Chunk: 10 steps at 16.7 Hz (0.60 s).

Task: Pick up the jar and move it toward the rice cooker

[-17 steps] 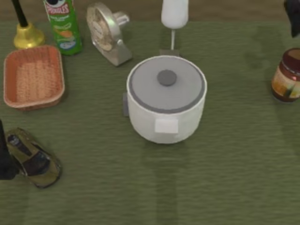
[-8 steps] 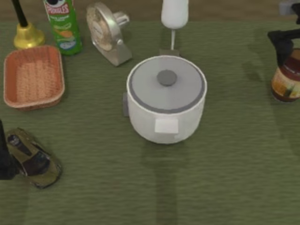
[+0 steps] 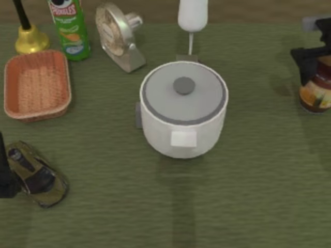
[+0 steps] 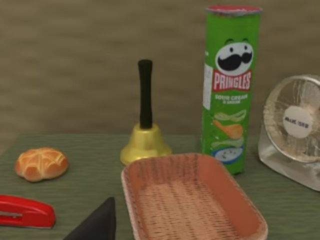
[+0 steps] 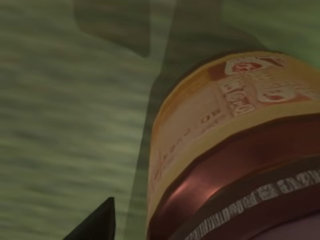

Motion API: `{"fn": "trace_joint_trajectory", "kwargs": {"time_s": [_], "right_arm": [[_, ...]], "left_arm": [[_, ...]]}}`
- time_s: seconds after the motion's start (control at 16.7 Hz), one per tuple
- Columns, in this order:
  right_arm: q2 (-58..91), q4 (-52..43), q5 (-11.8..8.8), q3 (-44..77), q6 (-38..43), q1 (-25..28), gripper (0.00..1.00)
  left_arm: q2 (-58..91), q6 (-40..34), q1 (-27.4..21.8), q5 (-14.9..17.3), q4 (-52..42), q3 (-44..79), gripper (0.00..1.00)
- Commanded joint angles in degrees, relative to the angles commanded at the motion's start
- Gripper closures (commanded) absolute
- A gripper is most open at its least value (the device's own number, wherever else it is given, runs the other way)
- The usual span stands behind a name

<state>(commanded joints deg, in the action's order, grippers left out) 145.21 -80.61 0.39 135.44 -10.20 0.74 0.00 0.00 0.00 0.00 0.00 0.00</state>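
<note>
The jar (image 3: pixel 314 96), glass with a yellow-orange label, stands at the table's right edge, well to the right of the rice cooker (image 3: pixel 183 109). The cooker is a big white pot with a grey-ringed lid, in the middle. My right gripper (image 3: pixel 316 56) hangs over the jar's top and hides its lid in the top view. The right wrist view shows the jar (image 5: pixel 235 150) up close, with one dark fingertip (image 5: pixel 97 222) beside it and a gap between them; the gripper is open. My left gripper (image 3: pixel 5 178) stays parked at the left edge, open.
A toy car (image 3: pixel 36 174) lies by the left arm. A wicker basket (image 3: pixel 36 85), a bell (image 3: pixel 28 36), a green Pringles can (image 3: pixel 70 28) and a silver table fan (image 3: pixel 118 36) line the back left. A white object (image 3: pixel 192 14) stands behind the cooker.
My right gripper has come in from the far right corner and dropped over the jar's top. The jar and the left arm have not moved.
</note>
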Motion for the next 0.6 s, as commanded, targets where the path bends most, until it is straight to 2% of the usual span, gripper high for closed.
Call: {"fn": "trace_joint_trajectory", "kwargs": {"time_s": [0.18, 0.42, 0.6], "right_arm": [[-0.7, 4.0, 0.0, -4.4, 0.0, 0.1, 0.00], [-0.8, 4.2, 0.0, -4.6, 0.1, 0.1, 0.00], [-0.8, 4.2, 0.0, -4.6, 0.1, 0.1, 0.23]], "left_arm": [[0.0, 0.0, 0.0, 0.0, 0.0, 0.0, 0.00], [0.0, 0.0, 0.0, 0.0, 0.0, 0.0, 0.00], [0.0, 0.0, 0.0, 0.0, 0.0, 0.0, 0.00]]}}
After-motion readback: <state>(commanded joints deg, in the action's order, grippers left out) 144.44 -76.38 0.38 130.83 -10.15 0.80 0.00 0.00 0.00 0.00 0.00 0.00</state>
